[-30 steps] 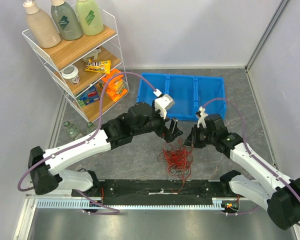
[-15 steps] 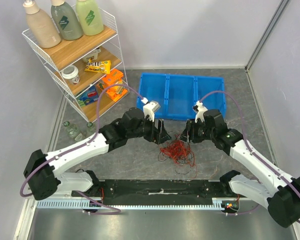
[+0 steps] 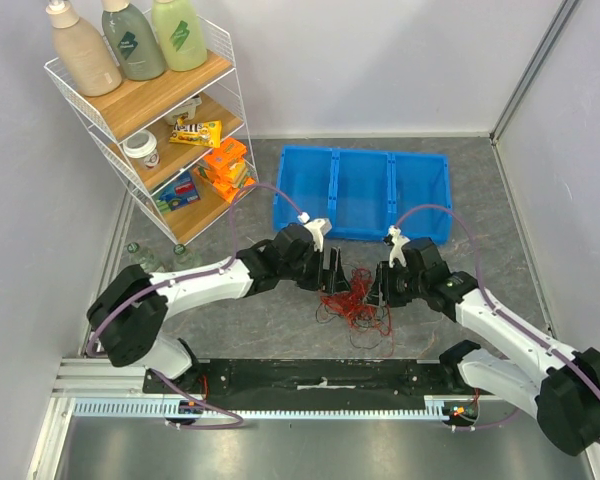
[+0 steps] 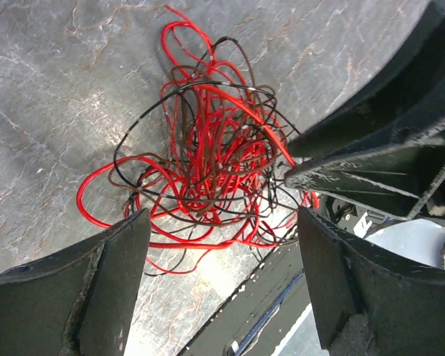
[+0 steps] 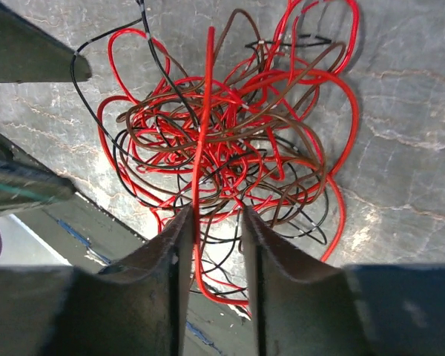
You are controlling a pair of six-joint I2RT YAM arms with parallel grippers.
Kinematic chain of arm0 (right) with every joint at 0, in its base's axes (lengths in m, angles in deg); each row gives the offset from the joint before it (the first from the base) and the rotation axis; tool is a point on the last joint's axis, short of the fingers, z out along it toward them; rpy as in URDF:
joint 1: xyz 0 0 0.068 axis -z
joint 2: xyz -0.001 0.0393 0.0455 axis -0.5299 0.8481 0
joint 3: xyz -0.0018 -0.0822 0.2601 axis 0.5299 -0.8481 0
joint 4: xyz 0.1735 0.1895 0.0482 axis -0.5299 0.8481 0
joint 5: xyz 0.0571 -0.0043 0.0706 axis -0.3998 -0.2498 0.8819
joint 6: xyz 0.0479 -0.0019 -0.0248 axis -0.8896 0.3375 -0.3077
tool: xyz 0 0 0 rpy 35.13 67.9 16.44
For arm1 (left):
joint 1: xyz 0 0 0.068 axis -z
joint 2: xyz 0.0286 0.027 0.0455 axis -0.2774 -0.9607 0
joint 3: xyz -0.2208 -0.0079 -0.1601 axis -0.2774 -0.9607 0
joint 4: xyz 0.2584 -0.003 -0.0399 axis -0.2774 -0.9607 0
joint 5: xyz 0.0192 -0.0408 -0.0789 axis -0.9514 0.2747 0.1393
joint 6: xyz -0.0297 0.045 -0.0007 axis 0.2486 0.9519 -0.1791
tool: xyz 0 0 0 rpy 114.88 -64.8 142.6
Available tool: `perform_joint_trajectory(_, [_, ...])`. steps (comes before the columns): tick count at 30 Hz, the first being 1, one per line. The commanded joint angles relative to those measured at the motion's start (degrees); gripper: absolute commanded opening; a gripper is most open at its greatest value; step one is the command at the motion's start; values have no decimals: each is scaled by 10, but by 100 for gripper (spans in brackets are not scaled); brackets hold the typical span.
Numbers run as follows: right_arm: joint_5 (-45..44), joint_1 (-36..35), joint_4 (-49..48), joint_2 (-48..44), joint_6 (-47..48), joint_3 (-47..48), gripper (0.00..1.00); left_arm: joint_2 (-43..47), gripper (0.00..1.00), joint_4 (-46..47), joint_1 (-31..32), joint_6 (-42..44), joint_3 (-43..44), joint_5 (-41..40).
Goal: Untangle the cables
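The cables (image 3: 354,300) are one loose clump of thin red, black and brown wires on the grey table between my two grippers. My left gripper (image 3: 332,272) is wide open at the clump's left edge. In the left wrist view the gripper (image 4: 224,259) holds nothing, and the cables (image 4: 208,148) lie just beyond its fingertips. My right gripper (image 3: 380,286) is at the clump's right edge. In the right wrist view the gripper (image 5: 216,245) is narrowly open over the cables (image 5: 237,141). One red strand runs through the gap against its left finger (image 5: 167,259).
A blue divided bin (image 3: 360,190) stands behind the clump. A wire shelf (image 3: 223,55) with bottles and snacks is at the back left, with small bottles (image 3: 145,262) at its foot. A black rail (image 3: 280,378) runs along the near table edge.
The left gripper has come down beside the clump, and the right gripper has opened slightly. The clump has bunched up and shifted slightly away from the rail.
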Motion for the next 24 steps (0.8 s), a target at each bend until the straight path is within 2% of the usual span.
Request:
perform_joint_trajectory(1, [26, -3, -37, -26, -11, -16, 33, -31, 83, 27, 1, -26, 29, -6])
perform_joint_trajectory(4, [9, -3, -27, -47, -11, -14, 21, -50, 73, 28, -8, -21, 39, -26])
perform_joint_trajectory(8, [14, -3, -25, -62, -16, -18, 17, -68, 48, 44, -22, -20, 52, -39])
perform_joint_trajectory(12, [13, -4, -25, -56, -14, -22, 13, -67, 3, 15, -23, -8, 73, -53])
perform_joint_trajectory(15, [-12, -4, -22, -62, -22, -26, 8, 7, 2, -19, -22, 8, 66, -106])
perform_joint_trajectory(17, [-45, -4, -16, -66, -36, -31, 0, 76, 2, -48, -21, 29, 65, -134])
perform_joint_trajectory(19, [-95, -4, -6, -77, -63, -37, 0, 153, 2, -77, -21, 56, 73, -163])
perform_joint_trajectory(24, [-177, -3, -15, -125, -122, -61, 0, 305, 2, -143, -21, 147, 146, -146])
